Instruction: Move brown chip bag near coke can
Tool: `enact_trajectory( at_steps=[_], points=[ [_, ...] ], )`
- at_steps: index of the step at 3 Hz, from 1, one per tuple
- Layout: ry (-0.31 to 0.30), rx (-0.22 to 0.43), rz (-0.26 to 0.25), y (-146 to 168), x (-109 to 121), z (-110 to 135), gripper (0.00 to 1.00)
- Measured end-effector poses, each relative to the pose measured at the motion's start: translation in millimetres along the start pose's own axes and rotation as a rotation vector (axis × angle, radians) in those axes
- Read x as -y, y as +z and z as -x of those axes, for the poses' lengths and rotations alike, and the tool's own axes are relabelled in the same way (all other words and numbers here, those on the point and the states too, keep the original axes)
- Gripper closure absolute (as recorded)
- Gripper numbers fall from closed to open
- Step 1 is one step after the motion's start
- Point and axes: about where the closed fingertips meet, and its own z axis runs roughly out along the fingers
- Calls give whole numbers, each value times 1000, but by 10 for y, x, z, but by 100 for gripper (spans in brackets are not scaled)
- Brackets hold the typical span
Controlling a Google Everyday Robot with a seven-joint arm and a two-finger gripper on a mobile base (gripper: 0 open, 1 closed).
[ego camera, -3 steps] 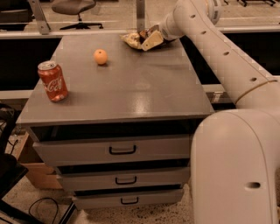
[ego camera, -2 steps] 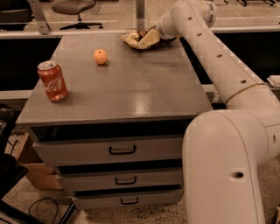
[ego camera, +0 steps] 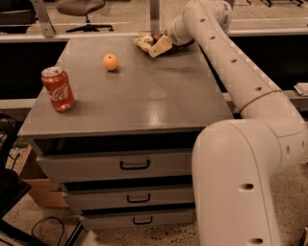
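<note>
The brown chip bag (ego camera: pixel 143 43) lies crumpled at the far edge of the grey cabinet top (ego camera: pixel 144 96), near the back middle. My gripper (ego camera: pixel 160 44) is at the bag's right side, touching or overlapping it, with the white arm reaching in from the right. The coke can (ego camera: pixel 58 89) stands upright near the front left of the top, far from the bag and the gripper.
A small orange fruit (ego camera: pixel 110 62) sits on the top between the can and the bag. The cabinet has three drawers (ego camera: pixel 134 165) below. An office chair (ego camera: pixel 79 9) and a rail (ego camera: pixel 86 34) are behind. A cardboard box (ego camera: pixel 36 187) and cables lie on the floor at left.
My arm has swung slightly and its lower part has shifted left. The gripper stays at the bag. The bag, can and fruit have not visibly moved.
</note>
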Motion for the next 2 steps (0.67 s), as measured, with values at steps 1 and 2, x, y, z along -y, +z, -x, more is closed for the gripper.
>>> enact_trajectory(
  at_steps=[1, 2],
  points=[
    [-82, -59, 65, 13, -129, -86, 0],
    [-159, -126, 111, -58, -175, -181, 0]
  ],
)
